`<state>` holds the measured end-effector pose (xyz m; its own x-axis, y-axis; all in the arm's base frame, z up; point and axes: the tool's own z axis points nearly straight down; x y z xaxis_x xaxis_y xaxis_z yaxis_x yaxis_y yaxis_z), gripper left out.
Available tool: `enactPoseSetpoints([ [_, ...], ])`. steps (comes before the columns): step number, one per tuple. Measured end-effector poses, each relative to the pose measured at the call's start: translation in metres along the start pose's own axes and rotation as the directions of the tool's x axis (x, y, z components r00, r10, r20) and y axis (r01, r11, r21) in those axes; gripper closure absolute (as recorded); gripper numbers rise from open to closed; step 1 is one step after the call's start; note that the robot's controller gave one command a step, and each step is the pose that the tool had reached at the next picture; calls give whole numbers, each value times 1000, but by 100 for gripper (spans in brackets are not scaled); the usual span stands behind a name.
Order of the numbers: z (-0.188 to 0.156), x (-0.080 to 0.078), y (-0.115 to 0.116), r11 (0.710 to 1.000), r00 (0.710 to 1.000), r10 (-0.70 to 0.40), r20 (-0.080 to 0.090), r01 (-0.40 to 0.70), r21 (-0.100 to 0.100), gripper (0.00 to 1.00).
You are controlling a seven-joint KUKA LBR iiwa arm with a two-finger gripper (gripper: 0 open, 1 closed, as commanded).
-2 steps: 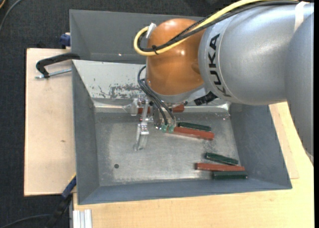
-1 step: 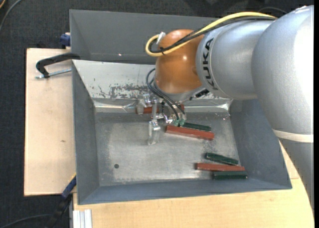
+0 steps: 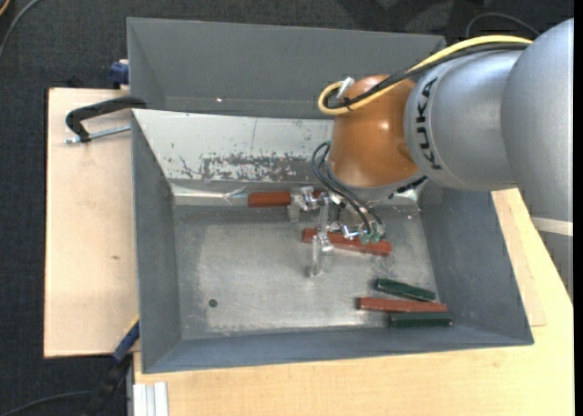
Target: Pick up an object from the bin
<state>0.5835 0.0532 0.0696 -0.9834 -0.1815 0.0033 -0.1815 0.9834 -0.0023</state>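
Lining up | gripper (image 3: 316,261) low, red stick (image 3: 360,243) at its 3 o'clock | grip: we cannot tell | next: grab, lift

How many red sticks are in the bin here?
3. One red stick lies by the back wall, one mid-bin at the end effector, one front right between two dark green sticks. The arm may hide others.

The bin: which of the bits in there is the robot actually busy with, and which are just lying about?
Job in hand: the gripper, low over the middle; the red stick right by it; the bin itself.
Lying about: the reddish-brown stick at the back wall; the green stick, thin red stick and dark green stick near the front right corner.
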Motion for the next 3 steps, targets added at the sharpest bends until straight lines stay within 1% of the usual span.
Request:
enactPoseSetpoints([
  [1, -1, 16, -79, 998, 998, -61, 4, 61, 2, 0],
  [2, -1, 15, -73, 998, 998, -66, 5, 66, -3, 100],
  [3, -142, 37, -49, 997, 997, -76, 17, 76, 0, 100],
])
